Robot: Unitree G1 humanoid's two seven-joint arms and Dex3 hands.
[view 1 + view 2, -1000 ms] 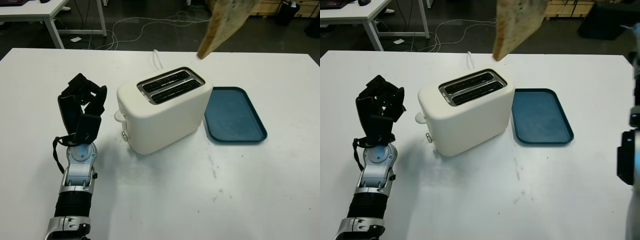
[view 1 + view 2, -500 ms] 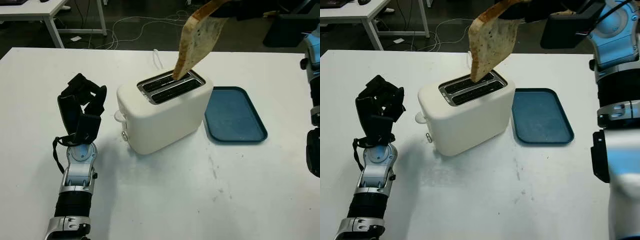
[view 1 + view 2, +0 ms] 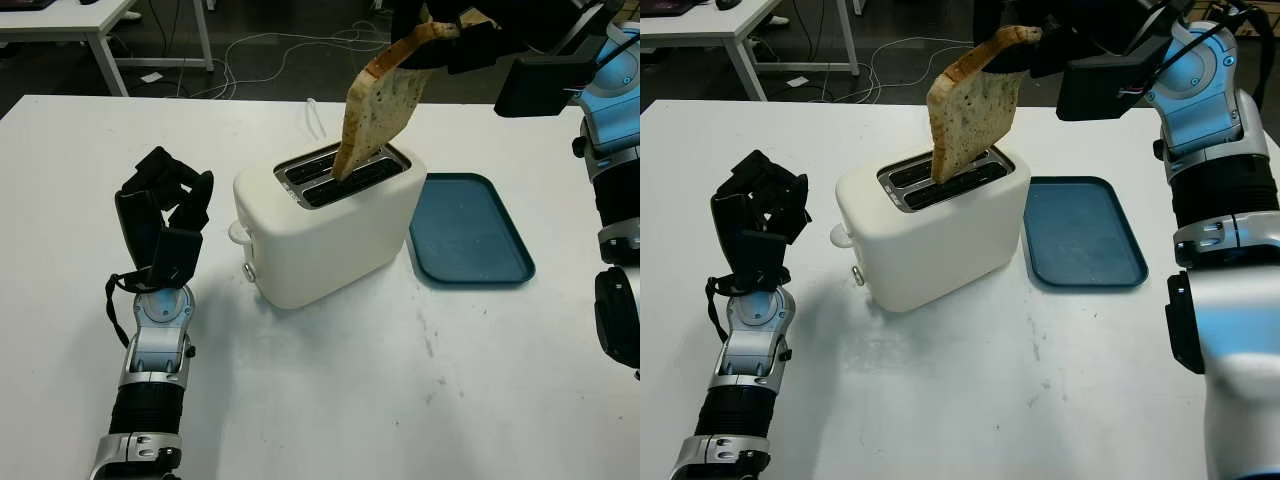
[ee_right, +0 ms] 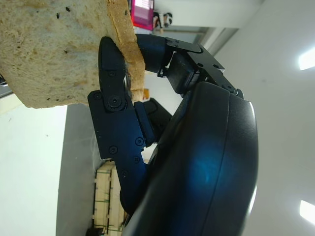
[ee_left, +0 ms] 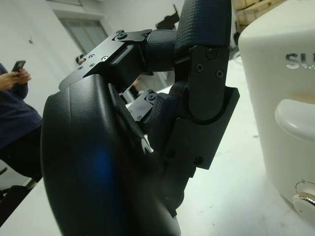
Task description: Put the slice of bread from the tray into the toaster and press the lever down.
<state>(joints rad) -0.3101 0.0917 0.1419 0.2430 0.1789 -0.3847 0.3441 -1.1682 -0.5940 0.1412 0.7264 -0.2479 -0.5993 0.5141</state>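
Lowered since a moment ago, the bread slice (image 3: 970, 105) now dips its bottom corner into the white toaster's (image 3: 935, 225) slot, gripped at its crust by the right hand (image 3: 1040, 48); insertion looks barely begun, lever unpressed. Left of the toaster the left hand (image 3: 165, 215) waits clenched. Right of it, a blue tray (image 3: 468, 232) lies on the white surface (image 3: 400, 380); behind, cables (image 3: 290, 50) cross the floor.

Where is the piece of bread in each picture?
Left eye view: bread top middle, its lower corner at the toaster's front slot, held by the right hand.
Right eye view: bread top middle, same.
Left wrist view: toaster side.
Right wrist view: bread between the fingers.
Shared landmark: white toaster.
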